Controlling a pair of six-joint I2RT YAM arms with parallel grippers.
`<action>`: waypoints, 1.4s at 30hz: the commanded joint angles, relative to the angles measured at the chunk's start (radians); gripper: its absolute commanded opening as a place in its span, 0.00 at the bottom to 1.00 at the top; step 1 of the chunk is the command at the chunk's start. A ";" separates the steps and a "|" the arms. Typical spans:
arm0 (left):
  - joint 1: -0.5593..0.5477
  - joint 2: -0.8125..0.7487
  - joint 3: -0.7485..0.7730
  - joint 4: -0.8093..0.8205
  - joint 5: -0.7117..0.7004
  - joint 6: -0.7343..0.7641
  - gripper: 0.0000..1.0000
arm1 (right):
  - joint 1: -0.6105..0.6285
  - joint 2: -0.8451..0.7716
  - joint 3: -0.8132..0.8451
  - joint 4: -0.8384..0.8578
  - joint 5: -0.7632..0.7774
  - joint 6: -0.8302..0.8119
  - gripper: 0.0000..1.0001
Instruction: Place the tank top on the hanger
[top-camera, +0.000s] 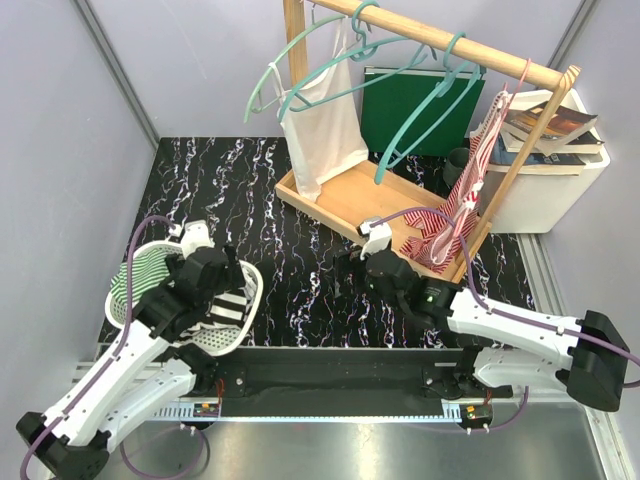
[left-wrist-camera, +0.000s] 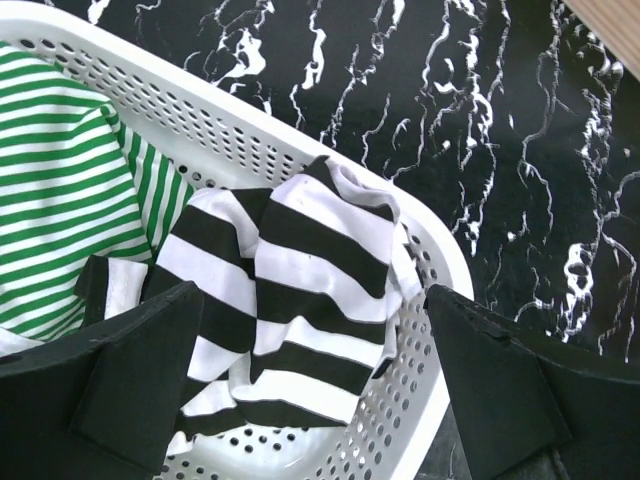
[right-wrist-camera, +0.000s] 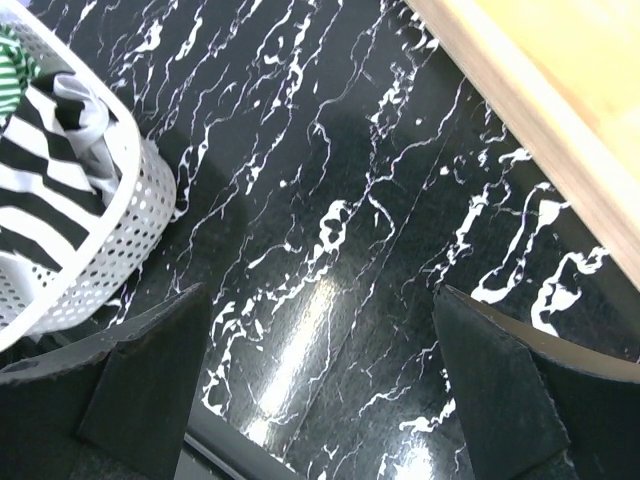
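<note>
The black-and-white striped tank top (left-wrist-camera: 300, 290) lies crumpled in the white perforated basket (left-wrist-camera: 440, 260), draped toward its right rim; it also shows in the top view (top-camera: 228, 308) and the right wrist view (right-wrist-camera: 40, 190). My left gripper (left-wrist-camera: 310, 370) is open, hovering just above the tank top with its fingers either side of it. My right gripper (right-wrist-camera: 320, 390) is open and empty over bare marble table. Teal-green hangers (top-camera: 425, 105) hang on the wooden rail at the back.
A green-and-white striped garment (left-wrist-camera: 60, 200) fills the basket's left side. A plain white tank top (top-camera: 325, 120) hangs on a teal hanger. A red-and-white striped garment (top-camera: 455, 205) hangs on a pink hanger (top-camera: 518, 80). The rack's wooden base (top-camera: 350, 195) and books (top-camera: 550, 125) stand behind.
</note>
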 joint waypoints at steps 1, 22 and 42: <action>-0.002 0.036 -0.032 0.065 -0.081 -0.101 0.99 | -0.013 -0.030 -0.022 0.054 -0.054 0.026 1.00; 0.050 -0.095 0.006 0.334 0.003 0.023 0.00 | -0.016 -0.147 -0.052 -0.021 -0.079 0.029 1.00; -0.092 0.392 0.539 0.618 0.631 0.299 0.00 | -0.030 -0.236 0.077 -0.314 0.079 0.069 1.00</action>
